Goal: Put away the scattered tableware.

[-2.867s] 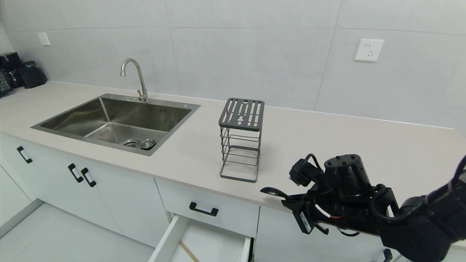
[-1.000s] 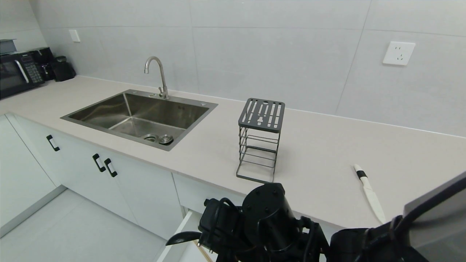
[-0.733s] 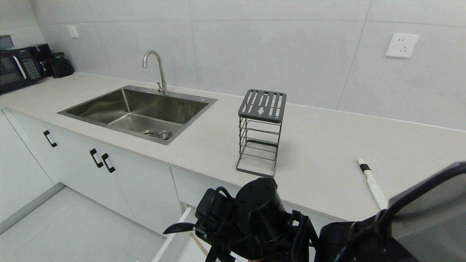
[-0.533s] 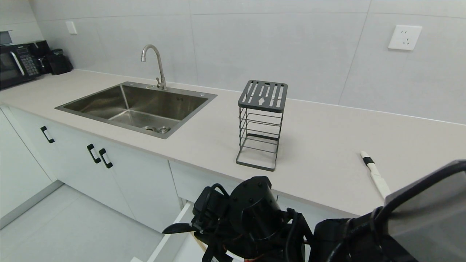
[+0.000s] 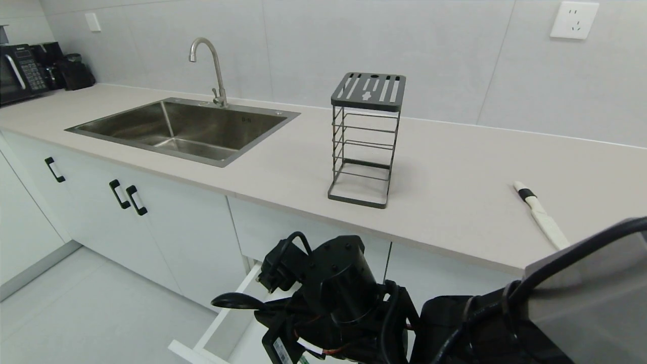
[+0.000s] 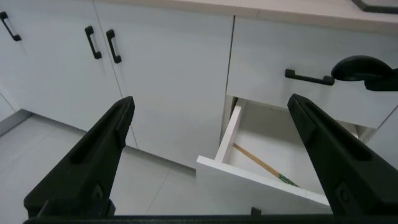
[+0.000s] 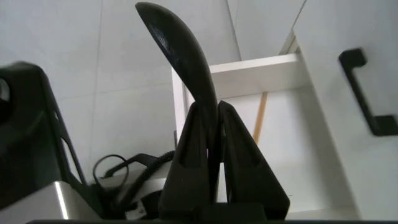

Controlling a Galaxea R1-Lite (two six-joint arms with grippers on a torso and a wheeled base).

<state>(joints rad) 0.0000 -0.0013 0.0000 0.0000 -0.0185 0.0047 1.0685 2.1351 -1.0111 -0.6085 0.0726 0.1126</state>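
Right gripper (image 5: 275, 308), bottom centre of the head view, is pinched on the handle of a black spoon (image 5: 235, 302). The spoon lies roughly level, its bowl pointing toward frame left, over the open white drawer (image 5: 192, 351) at the bottom edge. In the right wrist view both fingers (image 7: 186, 162) press the handle from either side, the bowl sticks out past the tips, and a thin wooden stick (image 7: 259, 118) lies in the drawer beyond.

Left gripper (image 6: 211, 106) has its fingers spread wide with nothing between them. It faces the cabinet front, with the open drawer and the spoon bowl ahead of it.

On the counter (image 5: 455, 202), a white knife (image 5: 541, 215) with a black band lies flat at right of frame, well apart from the dark wire knife rack (image 5: 366, 136) standing upright at centre. The steel sink (image 5: 177, 126) and faucet (image 5: 207, 65) are upper left, a black microwave (image 5: 15, 71) at the far left edge, and a wall socket (image 5: 571, 20) upper right.
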